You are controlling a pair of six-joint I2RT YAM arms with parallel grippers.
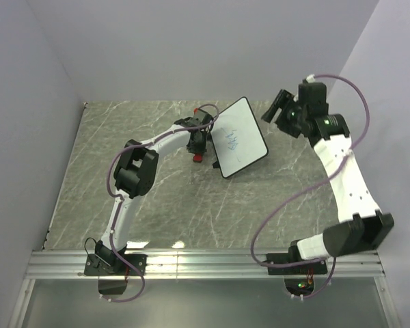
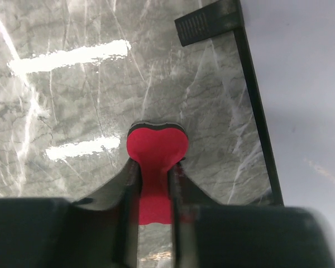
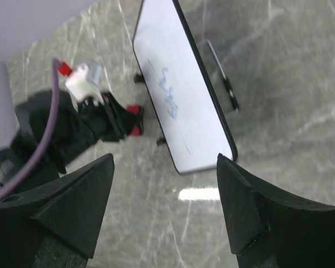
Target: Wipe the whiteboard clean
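Grey marbled bench (image 1: 157,212) carries the white black-rimmed rectangular whiteboard (image 1: 240,137), tilted, blue-scribbled, mid-bench; left pincer (image 2: 155,167) clamped on a red heart-shaped block (image 2: 156,146) beside it; right pincer (image 3: 164,167) apart, near it.

Robot lab cell — plain white walls (image 1: 191,48), marble-patterned table (image 1: 212,212), aluminium rail (image 1: 205,263).

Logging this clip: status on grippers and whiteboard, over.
Left gripper shut on red block, beside whiteboard. Right gripper open, empty, facing it. Board propped up, blue scribbles not erased. No obstruction seen.
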